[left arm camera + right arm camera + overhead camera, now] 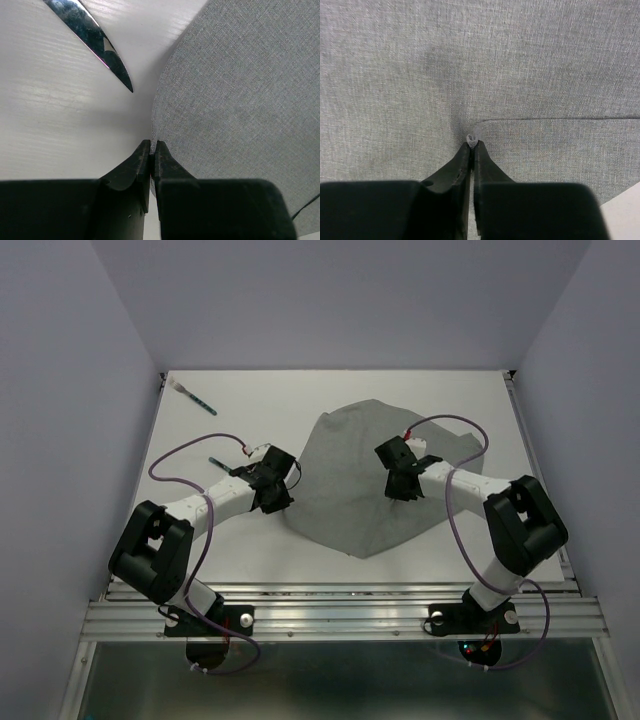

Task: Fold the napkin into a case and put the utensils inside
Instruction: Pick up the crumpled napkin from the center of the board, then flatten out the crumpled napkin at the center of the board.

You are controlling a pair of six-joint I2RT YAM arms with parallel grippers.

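Note:
The grey napkin (365,475) lies spread and rumpled in the middle of the table. My left gripper (284,500) is at its left edge, and in the left wrist view the jaws (152,145) are shut on that edge of the napkin (240,100). My right gripper (405,492) is over the napkin's right half, its jaws (472,142) shut on a small pinch of napkin (470,65), beside the edge of an overlapping layer. One teal-handled utensil (196,398) lies at the far left. The knife (220,460) lies partly hidden by the left arm; its blade (97,40) points toward the napkin.
The white table (250,400) ends at a metal rail (340,615) at the near side, and grey walls close in on three sides. Purple cables (175,455) loop from both arms over the table. A bare table corner (625,215) shows past the napkin.

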